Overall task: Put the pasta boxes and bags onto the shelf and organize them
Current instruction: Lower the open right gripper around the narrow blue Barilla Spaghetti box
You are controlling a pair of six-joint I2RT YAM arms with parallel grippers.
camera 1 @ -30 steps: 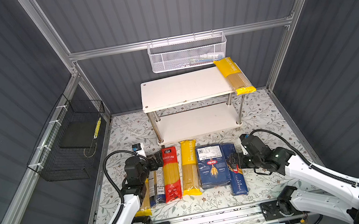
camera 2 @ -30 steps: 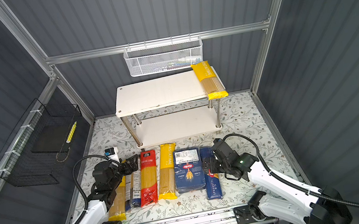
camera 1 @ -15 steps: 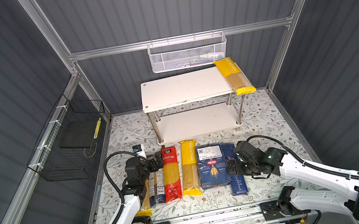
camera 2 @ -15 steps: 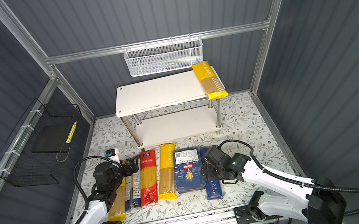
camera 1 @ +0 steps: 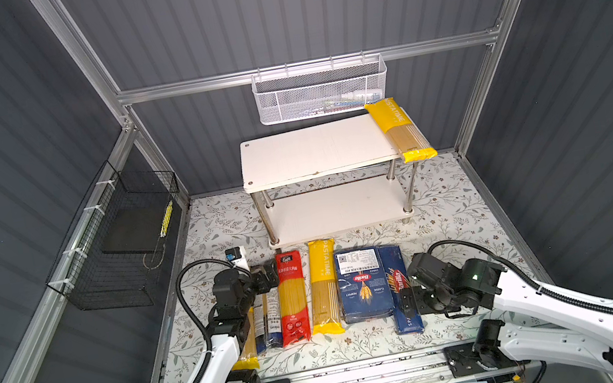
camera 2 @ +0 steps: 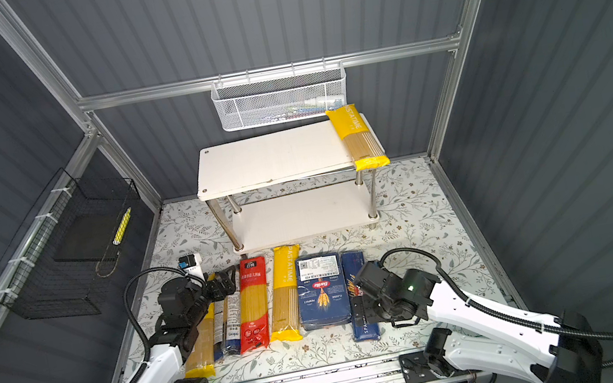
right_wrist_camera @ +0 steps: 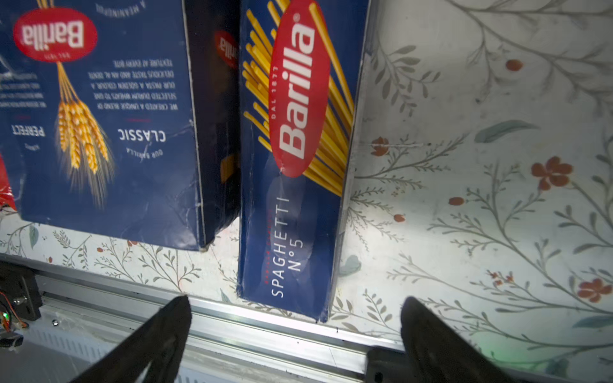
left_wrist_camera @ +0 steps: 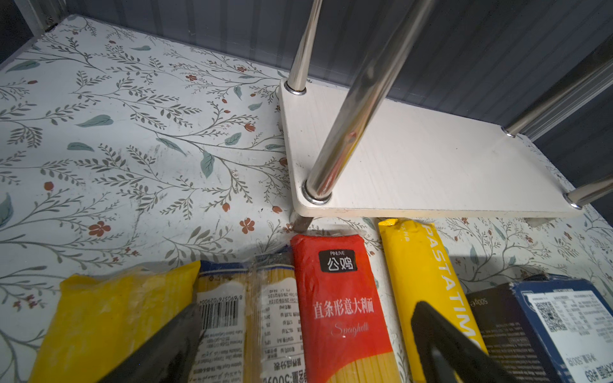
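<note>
The white two-tier shelf (camera 1: 311,154) stands at the back, and one yellow-ended bag (camera 1: 400,130) lies on its top board's right end. On the floral floor in front lie a yellow bag (camera 1: 249,347), a clear blue-labelled bag (camera 1: 269,321), a red bag (camera 1: 292,300), another yellow bag (camera 1: 325,286), the wide Barilla box (camera 1: 362,284) and the narrow SPAGHETTI box (right_wrist_camera: 292,165). My left gripper (left_wrist_camera: 305,331) is open above the far ends of the clear and red bags. My right gripper (right_wrist_camera: 298,318) is open over the narrow box's near end, one finger on each side, holding nothing.
A white mesh basket (camera 1: 322,93) hangs on the back wall above the shelf. A black wire basket (camera 1: 124,248) hangs on the left wall. The aluminium rail (camera 1: 327,378) runs along the front edge, close to the narrow box's near end.
My right gripper has slid toward the front along the narrow box, staying open. The left arm and all the packets are where they were.
</note>
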